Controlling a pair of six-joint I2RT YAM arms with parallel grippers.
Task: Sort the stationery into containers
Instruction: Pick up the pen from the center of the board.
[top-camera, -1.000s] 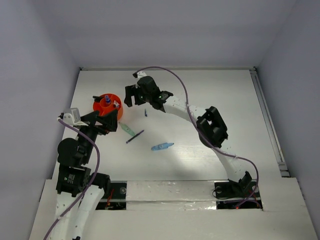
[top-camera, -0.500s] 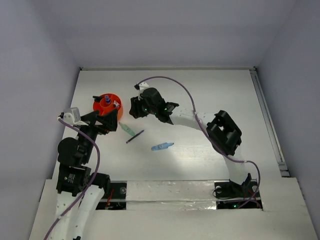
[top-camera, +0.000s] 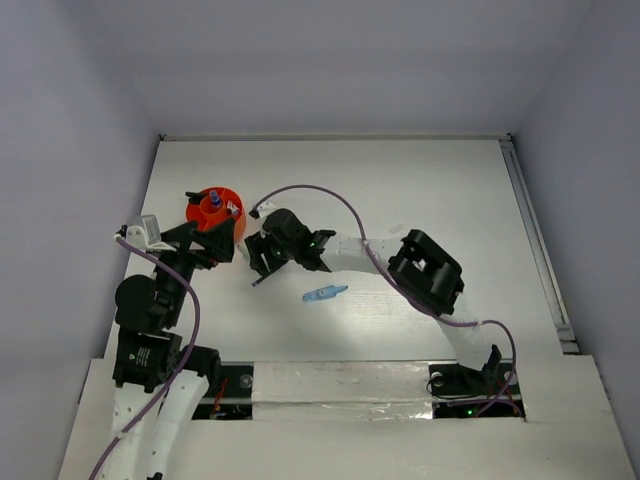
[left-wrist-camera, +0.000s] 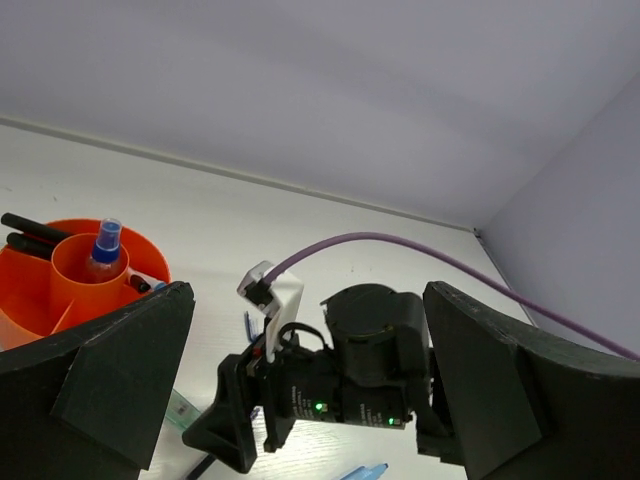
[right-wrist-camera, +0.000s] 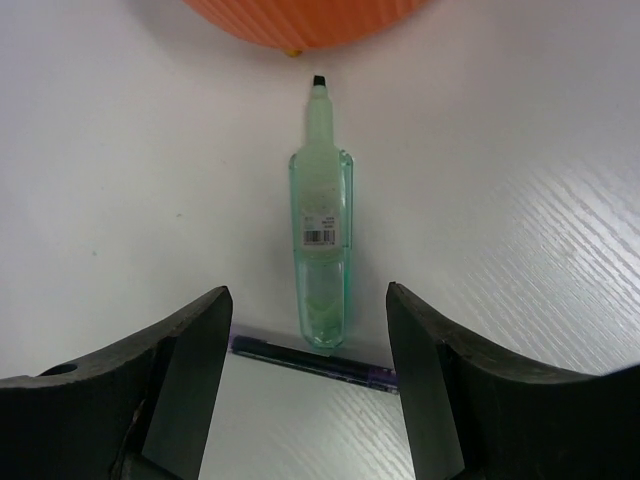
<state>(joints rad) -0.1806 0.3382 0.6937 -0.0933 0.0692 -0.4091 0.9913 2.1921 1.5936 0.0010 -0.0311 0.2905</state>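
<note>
The orange cup (top-camera: 213, 211) stands at the back left, holding a blue-capped bottle (left-wrist-camera: 103, 250) and black pens. My right gripper (top-camera: 259, 262) is open and low over the table. In the right wrist view the green marker (right-wrist-camera: 320, 240) lies lengthwise between its fingers, tip toward the cup (right-wrist-camera: 310, 20). A thin purple pen (right-wrist-camera: 315, 361) lies crosswise at the marker's near end. A blue marker (top-camera: 325, 294) lies alone to the right. My left gripper (top-camera: 207, 245) is open and empty just in front of the cup, looking at the right gripper (left-wrist-camera: 330, 385).
The right arm's purple cable (top-camera: 330, 200) arcs over the table's middle. A small blue pen (left-wrist-camera: 247, 325) lies behind the right gripper. A side wall stands close to the left of the cup.
My right gripper has moved from behind the cup's right side toward the front left and down, and now straddles the green marker. The left arm has not moved.
</note>
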